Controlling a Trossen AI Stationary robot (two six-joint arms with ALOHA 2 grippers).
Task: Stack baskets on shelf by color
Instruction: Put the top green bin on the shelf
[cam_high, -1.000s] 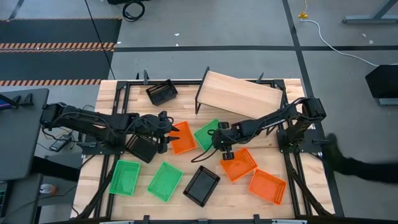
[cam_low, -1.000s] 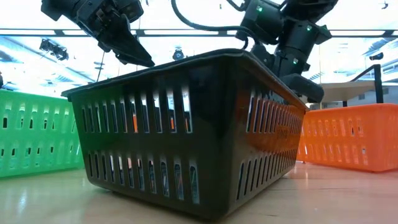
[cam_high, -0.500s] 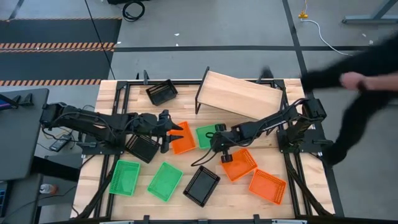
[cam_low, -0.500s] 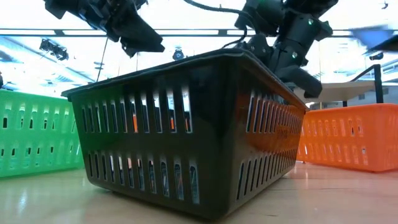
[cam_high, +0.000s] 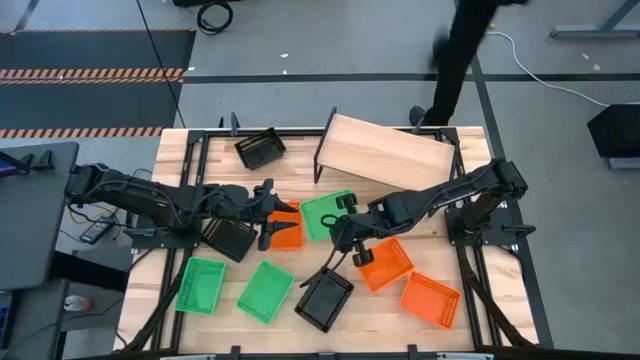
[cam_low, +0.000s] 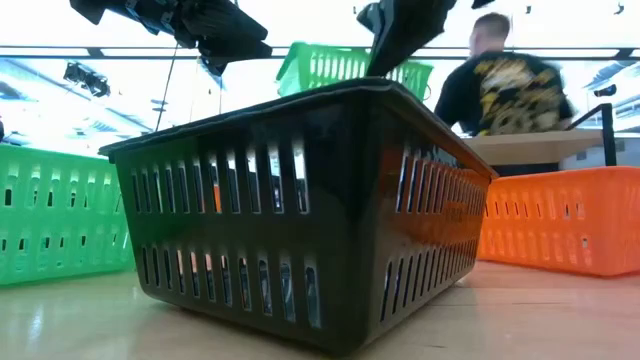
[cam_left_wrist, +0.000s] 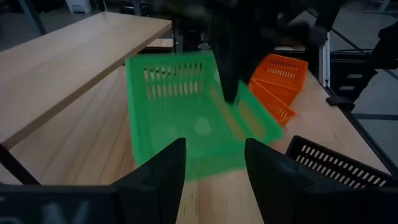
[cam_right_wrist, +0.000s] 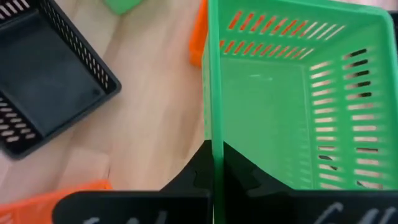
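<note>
My right gripper (cam_high: 341, 233) is shut on a green basket (cam_high: 325, 212), which shows high above the table in the low view (cam_low: 340, 64). My left gripper (cam_high: 272, 219) stands open just left of it, over an orange basket (cam_high: 289, 231), with nothing between its fingers (cam_left_wrist: 213, 167). The shelf (cam_high: 385, 152) stands askew at the far side, its plank bare. Other baskets rest bottom-down on the table: black ones (cam_high: 260, 149), (cam_high: 228, 238), (cam_high: 324, 298), green ones (cam_high: 200, 283), (cam_high: 266, 291), and orange ones (cam_high: 384, 262), (cam_high: 430, 298). My right gripper pinches one side wall of the green basket at its rim (cam_right_wrist: 213, 140), one finger inside the basket and one outside. The fingers come from above, pointing down. The basket hangs lifted clear of the table, its open side up.
A person (cam_low: 505, 75) moves beyond the table's far edge, behind the shelf. The black basket (cam_low: 300, 200) stands close before the low camera and hides much of the table. Bare wood shows along the near edge and left of the shelf.
My right gripper has shut on the green basket's wall and raised it, shifting a little toward the table's left; the basket has left the table and now hangs clear. My left gripper has edged toward the right. A person has walked past behind the far edge.
</note>
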